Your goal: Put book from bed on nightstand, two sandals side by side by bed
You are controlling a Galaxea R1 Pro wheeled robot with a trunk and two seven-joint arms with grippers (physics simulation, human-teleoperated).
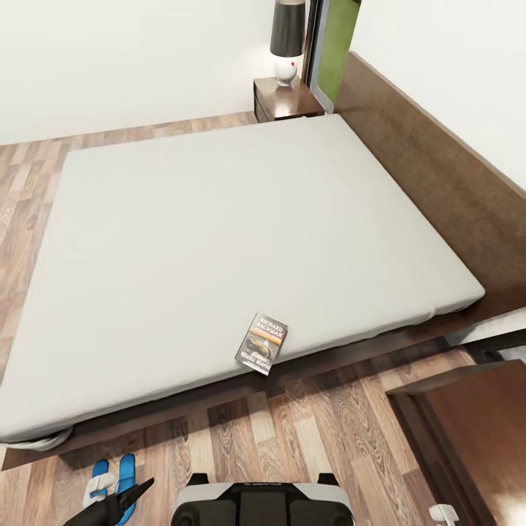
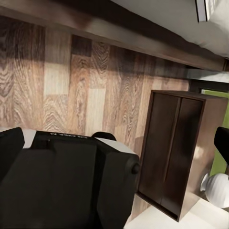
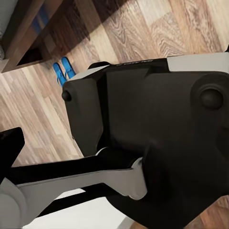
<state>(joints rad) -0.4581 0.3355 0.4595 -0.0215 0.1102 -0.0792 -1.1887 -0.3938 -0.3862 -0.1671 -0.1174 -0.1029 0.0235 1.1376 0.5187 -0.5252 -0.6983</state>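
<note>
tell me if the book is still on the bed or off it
On the bed. The book lies flat, cover up, at the near edge of the bed, one corner just past the mattress edge; no tool touches it.

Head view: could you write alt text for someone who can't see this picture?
A small paperback book lies near the front edge of a large bed with a bare light-grey mattress, seen from above. A nightstand with a lamp stands at the far corner by the headboard, and two blue sandals lie side by side on the wooden floor in front.
</note>
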